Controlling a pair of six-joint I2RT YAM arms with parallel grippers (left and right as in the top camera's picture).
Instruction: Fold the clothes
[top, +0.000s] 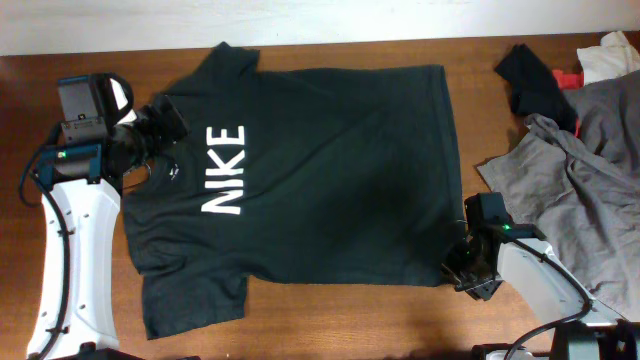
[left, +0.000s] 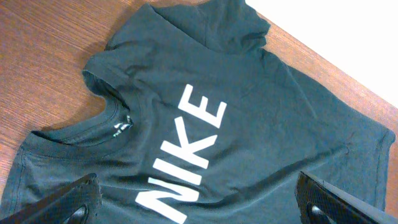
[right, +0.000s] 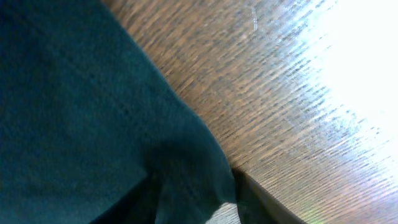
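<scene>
clothes (top: 330, 170): spread flat on table (top: 330, 322)
left gripper (top: 158, 125): my jaws gape wide over collar, frame left
right gripper (top: 465, 268): at lower-right hem corner; can't tell my grip

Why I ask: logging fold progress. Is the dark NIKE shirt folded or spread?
Spread. The dark shirt lies flat on the table, both sleeves out, NIKE lettering fully visible.

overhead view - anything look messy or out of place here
The dark NIKE shirt lies flat. The grey garment is crumpled in a heap at the far right, with a small black cloth and a red scrap bunched above it.
</scene>
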